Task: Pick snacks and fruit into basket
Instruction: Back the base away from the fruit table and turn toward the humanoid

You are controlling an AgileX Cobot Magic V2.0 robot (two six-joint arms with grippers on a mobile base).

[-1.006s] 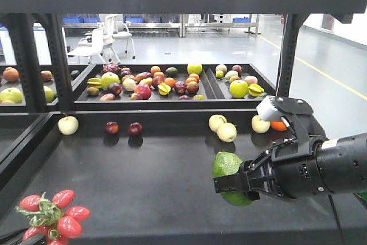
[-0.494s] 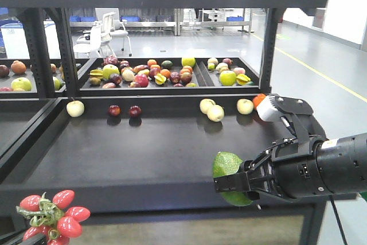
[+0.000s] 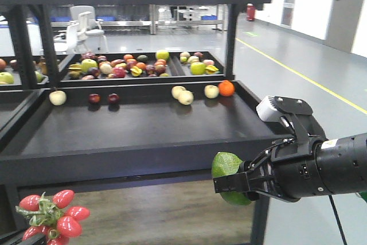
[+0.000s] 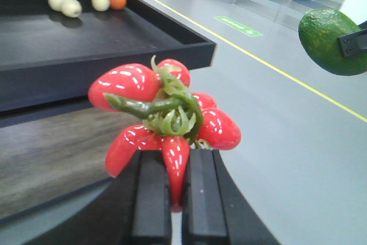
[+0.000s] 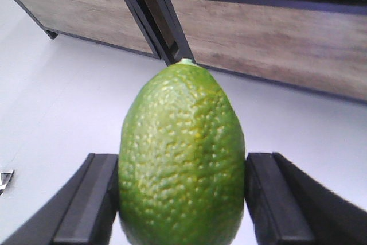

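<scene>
The fruit (image 3: 223, 165), green with bumpy skin, is off the shelf, over the floor at the shelf's front right corner, with my right gripper (image 3: 232, 185) shut on it. In the right wrist view the fruit (image 5: 182, 159) fills the gap between both black fingers (image 5: 86, 199). It also shows at the top right of the left wrist view, the fruit (image 4: 330, 41). My left gripper (image 4: 172, 167) is shut on one lobe of a red fruit cluster (image 4: 166, 113) with a green stem, seen low left as the cluster (image 3: 51, 216). The snacks and the basket are out of view.
A black shelf tray (image 3: 143, 136) stands ahead and left, with an orange (image 3: 226, 88), pale apples (image 3: 182, 94) and dark red fruits (image 3: 103, 98) along its back. Behind it are bins of mixed fruit (image 3: 132, 67). Grey floor with a yellow line (image 3: 298, 76) lies to the right.
The shelf has drawn away and slid left in the front view, so I now stand back from it. Both grippers keep their hold and stay in the same places in the view.
</scene>
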